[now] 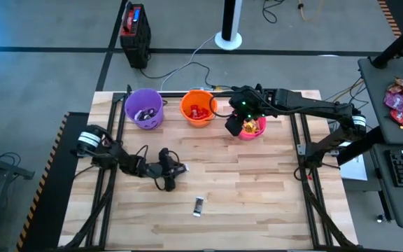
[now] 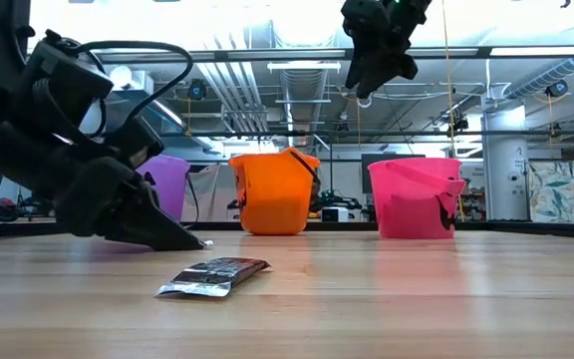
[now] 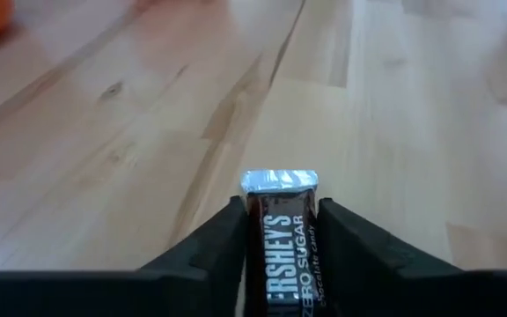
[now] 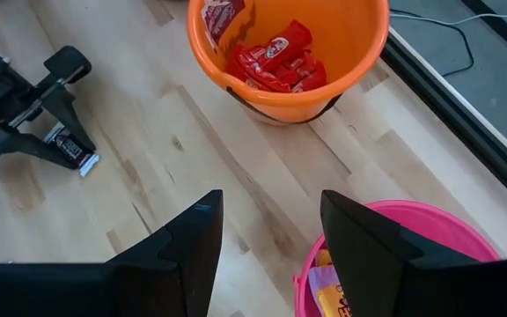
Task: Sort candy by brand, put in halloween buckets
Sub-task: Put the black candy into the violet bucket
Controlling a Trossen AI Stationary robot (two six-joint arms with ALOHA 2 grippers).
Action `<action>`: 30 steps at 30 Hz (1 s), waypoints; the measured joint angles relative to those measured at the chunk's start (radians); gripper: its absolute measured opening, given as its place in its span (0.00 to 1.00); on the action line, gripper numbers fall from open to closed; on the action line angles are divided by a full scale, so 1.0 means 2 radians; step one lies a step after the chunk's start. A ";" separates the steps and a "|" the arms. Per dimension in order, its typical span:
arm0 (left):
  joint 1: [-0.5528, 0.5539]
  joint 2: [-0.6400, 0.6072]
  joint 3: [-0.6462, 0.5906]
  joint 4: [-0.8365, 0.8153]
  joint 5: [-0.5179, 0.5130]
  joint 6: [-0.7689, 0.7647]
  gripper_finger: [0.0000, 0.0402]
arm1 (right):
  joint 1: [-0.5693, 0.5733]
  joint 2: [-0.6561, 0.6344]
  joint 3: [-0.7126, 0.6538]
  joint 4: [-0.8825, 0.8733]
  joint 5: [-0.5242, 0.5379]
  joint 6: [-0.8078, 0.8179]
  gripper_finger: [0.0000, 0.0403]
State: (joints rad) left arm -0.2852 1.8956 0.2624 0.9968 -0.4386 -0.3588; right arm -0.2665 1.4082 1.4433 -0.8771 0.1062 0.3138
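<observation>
— While the left gripper (image 3: 280, 231) sits low on the table (image 1: 257, 189), what's between its fingers?
— A dark Hershey's bar (image 3: 278, 242), clamped from both sides, lying on the wood.
— Right gripper (image 4: 267, 233)?
— Jaws apart, empty, hanging over the pink bucket (image 1: 252, 129), which holds yellow packets (image 4: 328, 291).
— Others?
— Orange bucket (image 1: 198, 108) holds red bars (image 4: 275, 60); purple bucket (image 1: 144, 108) holds dark pieces. One dark bar (image 1: 199, 205) lies loose near the table's front edge.
</observation>
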 joint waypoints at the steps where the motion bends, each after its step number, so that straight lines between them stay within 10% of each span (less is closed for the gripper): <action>1: 0.000 0.005 -0.003 0.011 0.000 -0.002 0.29 | 0.000 0.000 0.000 0.000 0.000 0.000 0.46; 14: 0.001 -0.006 -0.018 0.062 0.037 -0.054 0.01 | 0.000 0.002 0.000 0.000 0.000 -0.012 0.46; 30: 0.001 -0.143 -0.019 -0.031 0.070 -0.091 0.01 | 0.000 0.022 0.000 0.001 -0.011 0.016 0.46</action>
State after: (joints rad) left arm -0.2832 1.6101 0.2236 0.9339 -0.2980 -0.5402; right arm -0.2666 1.4532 1.4433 -0.8752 0.0852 0.3451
